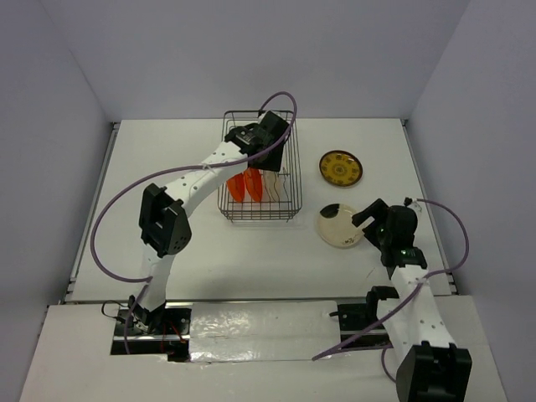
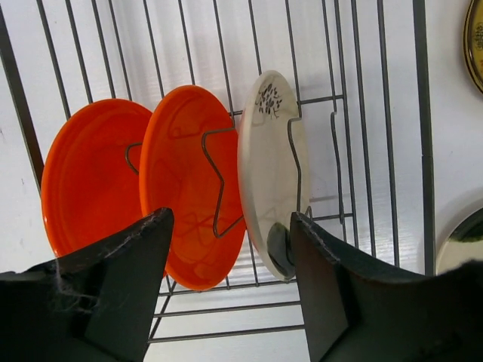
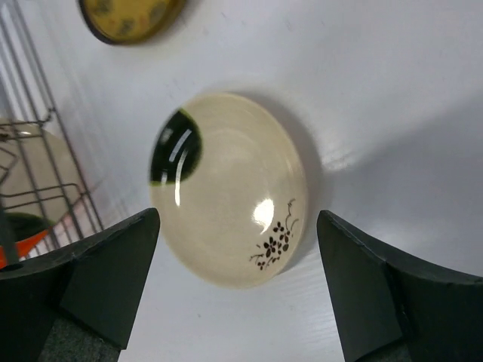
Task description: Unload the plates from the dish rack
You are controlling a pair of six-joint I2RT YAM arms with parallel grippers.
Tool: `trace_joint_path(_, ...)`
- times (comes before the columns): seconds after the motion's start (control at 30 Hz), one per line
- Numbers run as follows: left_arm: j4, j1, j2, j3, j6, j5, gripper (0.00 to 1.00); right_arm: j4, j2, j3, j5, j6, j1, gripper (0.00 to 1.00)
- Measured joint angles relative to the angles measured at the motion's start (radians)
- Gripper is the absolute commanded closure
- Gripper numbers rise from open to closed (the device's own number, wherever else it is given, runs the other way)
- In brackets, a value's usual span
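Observation:
The dark wire dish rack point(image 1: 283, 197) stands at the back middle of the table. In the left wrist view two orange-red plates point(image 2: 87, 173) point(image 2: 189, 181) and a cream plate with a dark blotch point(image 2: 272, 166) stand on edge between the rack's prongs. My left gripper point(image 2: 230, 253) point(image 1: 261, 161) is open and hovers over them, holding nothing. A second cream plate point(image 1: 339, 226) point(image 3: 230, 188) lies flat on the table. My right gripper point(image 3: 238, 245) point(image 1: 369, 224) is open just above it, empty. A yellow patterned plate point(image 1: 340, 167) point(image 3: 128, 15) lies on the table behind it.
The rack's edge point(image 3: 30, 143) shows at the left of the right wrist view. The left arm's purple cable point(image 1: 109, 209) loops over the left of the table. Pale walls close in the table at the back and both sides.

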State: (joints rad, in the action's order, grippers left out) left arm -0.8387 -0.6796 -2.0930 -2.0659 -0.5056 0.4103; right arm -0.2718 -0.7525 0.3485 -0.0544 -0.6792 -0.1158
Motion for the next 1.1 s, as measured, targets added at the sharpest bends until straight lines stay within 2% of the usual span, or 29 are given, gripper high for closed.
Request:
trace_joint_path(0.07, -0.009, 0.000, -0.003, -0.013, 0.001, 0.010, 0.34, -0.037, 0.074, 0.021, 0.023, 0.008, 0.002, 0.08)
trace_joint_path(0.2, -0.013, 0.000, -0.042, -0.071, 0.001, 0.011, 0.46, -0.093, 0.108, 0.087, 0.028, 0.040, 0.002, 0.08)
trace_joint_path(0.37, -0.018, 0.000, -0.115, -0.108, 0.001, 0.010, 0.50, -0.127, 0.109, 0.131, 0.005, 0.079, 0.006, 0.08)
trace_joint_path(0.43, -0.027, 0.000, -0.142, -0.112, 0.000, 0.010, 0.56, -0.151, 0.114, 0.137, -0.006, 0.092, 0.007, 0.08)
trace_joint_path(0.47, -0.032, 0.000, -0.151, -0.113, -0.002, 0.010, 0.63, -0.161, 0.116, 0.140, -0.010, 0.097, 0.007, 0.08)
trace_joint_path(0.57, -0.051, 0.000, -0.165, -0.114, -0.007, 0.013, 0.76, -0.186, 0.127, 0.155, -0.014, 0.105, 0.007, 0.08)
trace_joint_path(0.7, -0.078, -0.006, -0.164, -0.150, -0.023, 0.046, 0.80, -0.196, 0.145, 0.183, -0.016, 0.117, 0.007, 0.08)
trace_joint_path(0.77, -0.100, -0.019, -0.157, -0.166, -0.018, 0.076, 0.89, -0.195, 0.146, 0.190, -0.018, 0.122, 0.007, 0.08)
trace_joint_path(0.87, -0.127, -0.040, -0.122, -0.171, -0.017, 0.116, 0.95, -0.195, 0.136, 0.191, -0.028, 0.125, 0.008, 0.08)
trace_joint_path(1.0, -0.151, -0.064, -0.043, -0.179, -0.017, 0.163, 0.98, -0.192, 0.115, 0.191, -0.053, 0.127, 0.010, 0.07)
trace_joint_path(1.07, -0.145, -0.075, 0.018, -0.183, -0.021, 0.171, 0.99, -0.175, 0.105, 0.191, -0.101, 0.124, 0.012, 0.00)
trace_joint_path(1.1, -0.142, -0.080, 0.045, -0.183, -0.021, 0.171, 0.99, -0.153, 0.094, 0.191, -0.138, 0.123, 0.014, 0.00)
